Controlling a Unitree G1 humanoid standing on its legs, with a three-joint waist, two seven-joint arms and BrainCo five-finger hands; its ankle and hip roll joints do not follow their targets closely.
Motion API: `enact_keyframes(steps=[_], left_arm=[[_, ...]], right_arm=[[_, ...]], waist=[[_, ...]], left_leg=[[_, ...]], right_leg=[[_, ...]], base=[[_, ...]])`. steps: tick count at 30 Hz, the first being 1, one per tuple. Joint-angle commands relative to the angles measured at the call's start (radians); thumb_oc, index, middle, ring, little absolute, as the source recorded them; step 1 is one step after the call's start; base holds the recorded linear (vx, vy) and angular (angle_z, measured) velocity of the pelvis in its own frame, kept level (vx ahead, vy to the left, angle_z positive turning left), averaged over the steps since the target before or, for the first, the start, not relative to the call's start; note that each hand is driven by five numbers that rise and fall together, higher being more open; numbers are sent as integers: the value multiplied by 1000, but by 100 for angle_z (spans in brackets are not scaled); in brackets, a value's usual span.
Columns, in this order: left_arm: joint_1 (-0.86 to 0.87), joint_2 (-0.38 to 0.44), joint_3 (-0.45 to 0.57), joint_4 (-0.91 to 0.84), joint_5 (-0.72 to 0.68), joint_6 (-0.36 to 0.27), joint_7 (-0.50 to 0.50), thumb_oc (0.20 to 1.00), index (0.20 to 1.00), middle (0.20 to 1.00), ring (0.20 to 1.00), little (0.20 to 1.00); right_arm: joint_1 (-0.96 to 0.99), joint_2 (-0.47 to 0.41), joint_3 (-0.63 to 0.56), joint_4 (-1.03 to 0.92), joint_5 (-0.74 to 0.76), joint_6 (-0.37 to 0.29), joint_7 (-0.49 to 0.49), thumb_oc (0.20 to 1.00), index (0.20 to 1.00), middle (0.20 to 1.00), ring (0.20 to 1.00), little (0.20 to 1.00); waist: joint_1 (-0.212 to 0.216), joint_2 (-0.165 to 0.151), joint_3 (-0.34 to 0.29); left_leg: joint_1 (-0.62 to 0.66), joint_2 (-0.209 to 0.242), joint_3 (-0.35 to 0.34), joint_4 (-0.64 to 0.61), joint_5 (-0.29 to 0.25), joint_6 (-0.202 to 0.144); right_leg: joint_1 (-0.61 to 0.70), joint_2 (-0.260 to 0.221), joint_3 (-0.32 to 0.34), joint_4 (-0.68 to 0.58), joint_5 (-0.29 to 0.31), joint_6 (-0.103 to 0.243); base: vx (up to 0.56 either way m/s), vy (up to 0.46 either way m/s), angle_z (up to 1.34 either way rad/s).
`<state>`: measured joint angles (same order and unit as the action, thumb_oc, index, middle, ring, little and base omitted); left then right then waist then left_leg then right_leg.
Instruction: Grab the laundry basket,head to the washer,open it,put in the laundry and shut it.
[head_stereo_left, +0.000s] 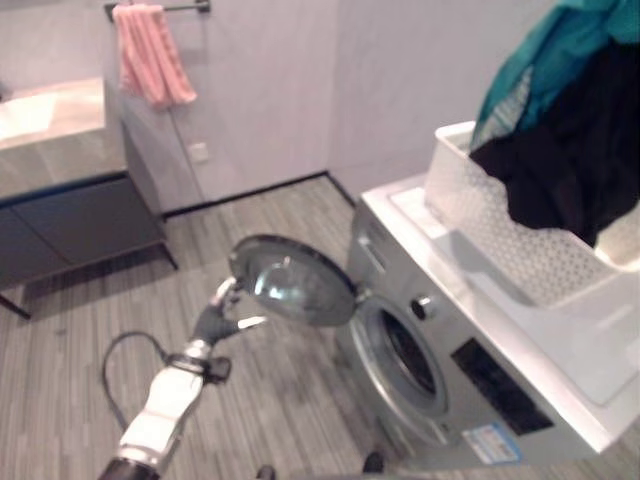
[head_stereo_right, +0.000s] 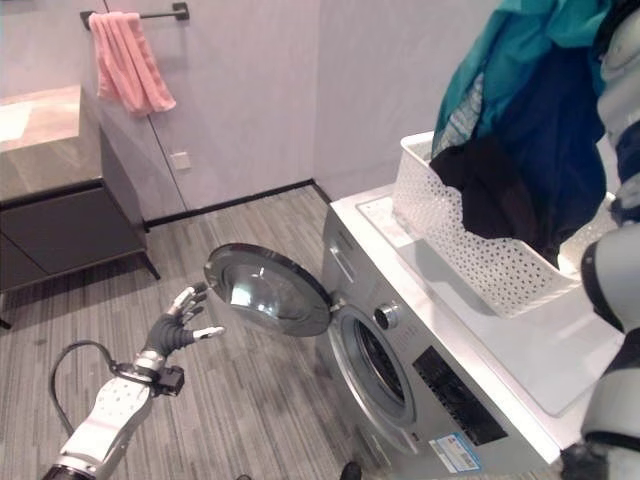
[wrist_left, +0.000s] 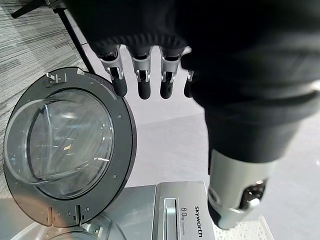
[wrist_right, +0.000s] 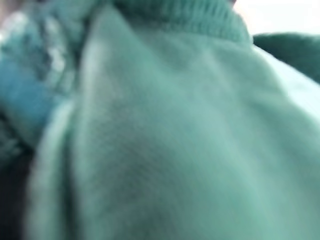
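1. The washer stands at the right of the scene, with its round door swung open to the left over the wood-pattern floor.
2. The white perforated laundry basket sits on top of the washer, at the far right.
3. The laundry, a teal garment over a dark one, hangs lifted above the basket; its lower edge drapes onto the basket rim.
4. The right wrist view shows teal fabric pressed close against the camera. The right robot hand grips it.
5. The left robot hand hovers with fingers spread, just left of the open door and not touching it, well apart from the laundry.
6. A pink towel hangs on the far wall, above a dark vanity.
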<state>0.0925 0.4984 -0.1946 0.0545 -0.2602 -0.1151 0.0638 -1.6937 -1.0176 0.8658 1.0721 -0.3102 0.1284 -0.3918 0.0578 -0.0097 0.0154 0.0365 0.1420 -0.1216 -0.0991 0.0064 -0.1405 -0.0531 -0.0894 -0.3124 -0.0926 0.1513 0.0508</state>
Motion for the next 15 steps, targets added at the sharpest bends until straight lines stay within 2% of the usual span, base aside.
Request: enact_keyframes(steps=[1,4,5,6,7,9,12,15], left_arm=[[-52,61,-8,-9,-21,-41,28,1000,1000,1000,1000,1000],[-54,60,-11,-1,-21,-48,27,1000,1000,1000,1000,1000],[-58,60,-10,1,-23,-49,20,1000,1000,1000,1000,1000],[-66,70,-1,-1,-31,-54,6,1000,1000,1000,1000,1000],[-65,70,1,-1,-32,-55,5,1000,1000,1000,1000,1000],[-59,79,2,-15,-37,-49,-6,1000,1000,1000,1000,1000],[-38,82,5,-37,-28,-36,-14,1000,1000,1000,1000,1000],[-28,83,8,-38,-19,-28,-6,1000,1000,1000,1000,1000]], right_arm=[[-221,-101,25,-42,-22,5,-134,200,200,200,200,200],[-188,-115,28,-58,-63,9,-109,200,200,200,200,200],[-172,-106,50,-19,-68,5,-58,200,200,200,200,200],[-161,-61,81,88,-16,-20,52,200,200,200,200,200],[-168,-57,87,95,-14,-24,54,200,200,200,200,200],[-183,2,127,181,1,-32,117,200,200,200,200,200],[-161,41,103,203,10,-36,115,200,200,200,200,200],[-147,30,57,148,2,-25,66,200,200,200,200,200]], waist=[[17,-60,-17],[19,-63,-18],[20,-68,-14],[19,-73,-10],[18,-72,-11],[14,-75,-10],[9,-67,-9],[5,-62,-11]], left_leg=[[19,-9,82,12,-46,41],[19,-9,80,12,-47,40],[18,-8,81,12,-46,39],[18,-7,85,12,-44,39],[18,-7,86,12,-44,39],[19,-6,91,12,-42,39],[20,-7,93,12,-41,40],[19,-8,93,12,-42,41]], right_leg=[[135,-58,20,50,-193,92],[136,-60,17,49,-194,92],[135,-60,17,50,-192,92],[133,-59,22,52,-190,90],[132,-60,23,51,-190,90],[133,-59,25,51,-187,89],[132,-57,28,50,-184,89],[129,-58,29,50,-182,90]], base=[[0,0,0],[0,0,0],[-49,-3,-1],[-41,-3,-1],[0,0,0],[0,0,0],[-3,1,-1],[0,0,0]])
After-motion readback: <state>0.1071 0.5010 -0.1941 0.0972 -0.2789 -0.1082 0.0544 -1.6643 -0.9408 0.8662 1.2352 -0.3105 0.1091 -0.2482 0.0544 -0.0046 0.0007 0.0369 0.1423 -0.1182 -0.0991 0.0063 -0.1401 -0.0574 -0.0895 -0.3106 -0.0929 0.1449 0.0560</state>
